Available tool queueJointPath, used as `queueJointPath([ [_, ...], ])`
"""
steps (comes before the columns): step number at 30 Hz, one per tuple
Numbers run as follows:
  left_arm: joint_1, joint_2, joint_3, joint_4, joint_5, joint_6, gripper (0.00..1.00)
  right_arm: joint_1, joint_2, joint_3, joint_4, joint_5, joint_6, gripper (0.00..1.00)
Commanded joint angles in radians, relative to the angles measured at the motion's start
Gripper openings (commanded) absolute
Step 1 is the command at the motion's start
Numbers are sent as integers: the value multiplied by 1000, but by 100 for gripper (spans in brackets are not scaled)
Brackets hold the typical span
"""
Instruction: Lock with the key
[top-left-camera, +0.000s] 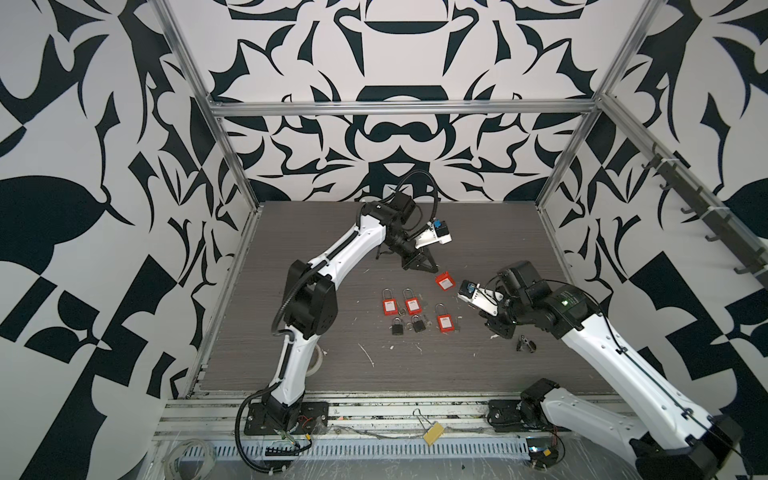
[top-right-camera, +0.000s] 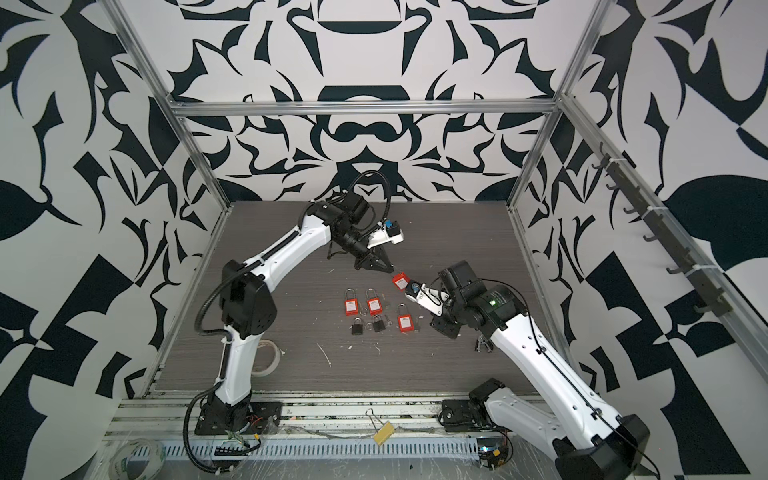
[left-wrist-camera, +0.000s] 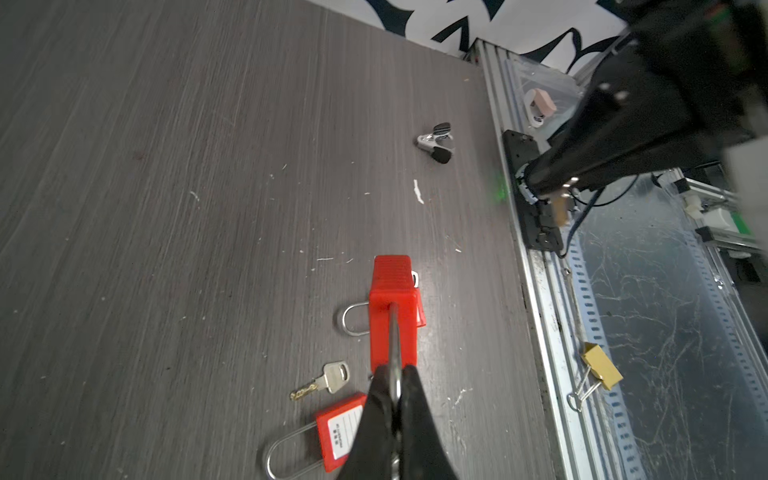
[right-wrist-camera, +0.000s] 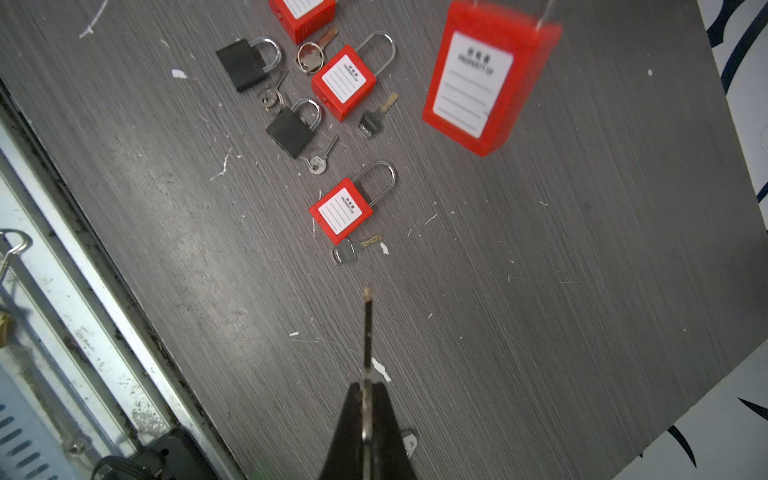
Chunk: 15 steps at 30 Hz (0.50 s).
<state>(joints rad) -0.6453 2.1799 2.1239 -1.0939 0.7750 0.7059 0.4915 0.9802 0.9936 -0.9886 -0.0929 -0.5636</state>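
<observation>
Pinches the steel shackle (left-wrist-camera: 394, 332) of the held red padlock (left-wrist-camera: 392, 291) in the left gripper (left-wrist-camera: 397, 376), jaws pressed nearly together on the thin bar. Hangs the lock clear above the table (top-left-camera: 415, 374), body pointing away from the fingertips. In both top views sits at about 1 o'clock of the padlock cluster, at 4 o'clock of the left fingertips. White label side turned toward the right wrist camera, slightly blurred there. Cannot tell whether the shackle is seated in the body.

Grips a key (right-wrist-camera: 368, 328) in the right gripper (right-wrist-camera: 365, 388), jaws closed to a sliver on the head, blade sticking straight out edge-on. At roughly 3 o'clock of the cluster and 5 o'clock of the held lock. Key tip well apart from the lock, not touching.

Flat on the table:
- three more red padlocks (top-left-camera: 412, 306)
- two black padlocks (top-left-camera: 397, 328) at 6 o'clock of them
- loose keys (right-wrist-camera: 345, 251) just beside the bodies

Small metal clip (top-left-camera: 525, 344) at 4 o'clock of the right gripper. Yellow binder clip (top-left-camera: 432, 433) on the front rail at 6 o'clock. Tape roll (top-right-camera: 266, 357) at 8 o'clock, partly behind the left arm.
</observation>
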Motion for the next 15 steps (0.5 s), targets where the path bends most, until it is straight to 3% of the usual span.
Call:
queueJointPath([
  [1,-1,89,126,-182,-38,16,0,-2,12,5,40,-21,88,0],
  [15,-52,271,230,-141,-250,-8,0,-2,60,-51,155,-27,222,0],
])
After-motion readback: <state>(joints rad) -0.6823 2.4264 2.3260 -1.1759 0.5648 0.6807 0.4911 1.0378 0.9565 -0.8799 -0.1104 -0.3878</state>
